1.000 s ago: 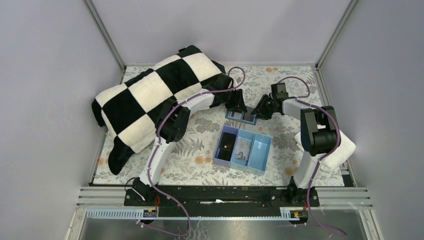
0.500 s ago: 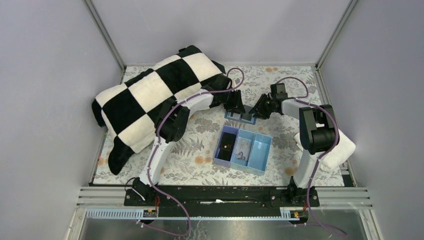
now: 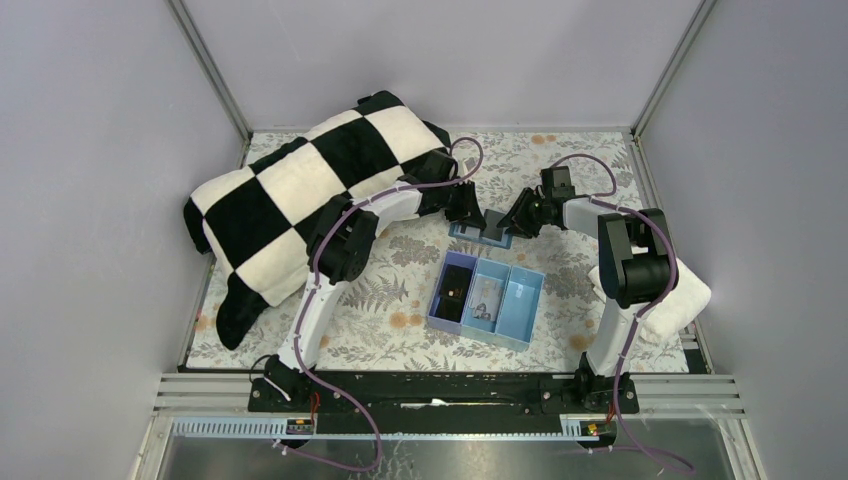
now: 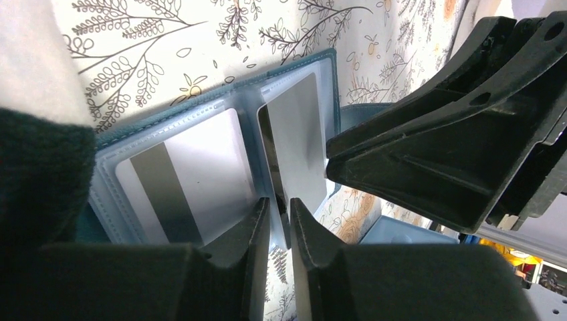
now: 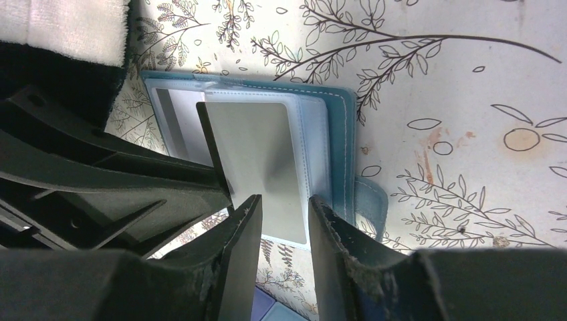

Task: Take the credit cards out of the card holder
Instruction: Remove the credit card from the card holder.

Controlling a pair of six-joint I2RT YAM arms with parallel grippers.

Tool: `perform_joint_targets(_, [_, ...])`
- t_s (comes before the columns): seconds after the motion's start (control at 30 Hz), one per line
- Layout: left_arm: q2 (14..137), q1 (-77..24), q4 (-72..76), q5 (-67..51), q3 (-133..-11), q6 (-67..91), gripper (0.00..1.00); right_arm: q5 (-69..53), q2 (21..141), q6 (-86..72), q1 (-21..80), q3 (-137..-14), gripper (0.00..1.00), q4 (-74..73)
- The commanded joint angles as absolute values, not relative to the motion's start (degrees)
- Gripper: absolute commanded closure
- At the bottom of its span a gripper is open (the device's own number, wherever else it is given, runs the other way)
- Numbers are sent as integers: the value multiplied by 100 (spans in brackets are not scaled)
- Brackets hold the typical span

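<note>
The card holder (image 3: 462, 232), a blue-teal wallet, lies open on the floral table behind the tray. In the left wrist view its left panel (image 4: 110, 200) holds a pale credit card with a dark stripe (image 4: 180, 180). A second grey credit card (image 4: 297, 140) tilts up out of the right panel. My left gripper (image 4: 279, 202) is closing on this card's near edge. My right gripper (image 5: 285, 200) is open; its fingers straddle the same card (image 5: 261, 154) and the wallet's right panel (image 5: 337, 154). Both grippers meet over the wallet in the top view, the left (image 3: 476, 222) and the right (image 3: 505, 228).
A light-blue three-compartment tray (image 3: 521, 298) stands just in front of the wallet, with small items in two compartments. A black-and-white chequered blanket (image 3: 310, 190) covers the left back. A white towel (image 3: 670, 295) lies at the right edge.
My left wrist has drawn slightly back and left, and the right gripper has edged a little left. The wallet stays in place.
</note>
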State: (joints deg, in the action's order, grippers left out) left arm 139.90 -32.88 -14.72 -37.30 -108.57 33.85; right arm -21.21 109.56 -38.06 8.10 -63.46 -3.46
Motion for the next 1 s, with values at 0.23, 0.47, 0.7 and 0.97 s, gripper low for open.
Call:
perform_joint_targets(0.23, [13891, -3261, -678, -4219, -10588, 3830, 94, -2033, 11085, -3772, 853, -6337, 61, -472])
perform_joint_targets(0.47, [13639, -3177, -727, -4175, -10427, 3726, 100, -1970, 11147, -3714, 852, -6341, 62, -544])
perform_joint_targets(0.7, [13527, -3052, -919, -4182, -10296, 3562, 85, -1897, 11297, -3720, 853, -6336, 63, -571])
perform_joint_targets(0.97, [13477, -3034, -742, -4273, -10248, 3688, 100, -1912, 11323, -3701, 853, -6337, 64, -570])
